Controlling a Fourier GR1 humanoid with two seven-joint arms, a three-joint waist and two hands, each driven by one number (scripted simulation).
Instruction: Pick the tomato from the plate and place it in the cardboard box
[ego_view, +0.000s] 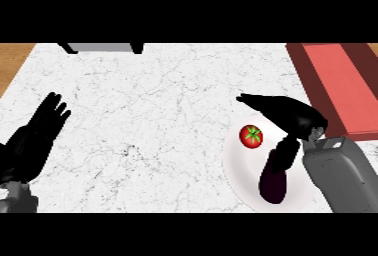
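A red tomato (252, 136) with a green stem lies on the upper part of a white plate (239, 167) at the right of the counter. My right hand (295, 116) hovers just right of and above the tomato. It is open, with fingers stretched toward the upper left and the thumb pointing down beside the tomato. Nothing is held in it. The reddish-brown cardboard box (339, 85) runs along the right edge, just behind that hand. My left hand (38, 131) rests open at the far left, fingers up.
A dark purple eggplant (272, 183) lies on the plate below the tomato, partly under my right thumb. A grey object (103, 47) sits at the counter's far edge. Wooden floor shows at the upper left.
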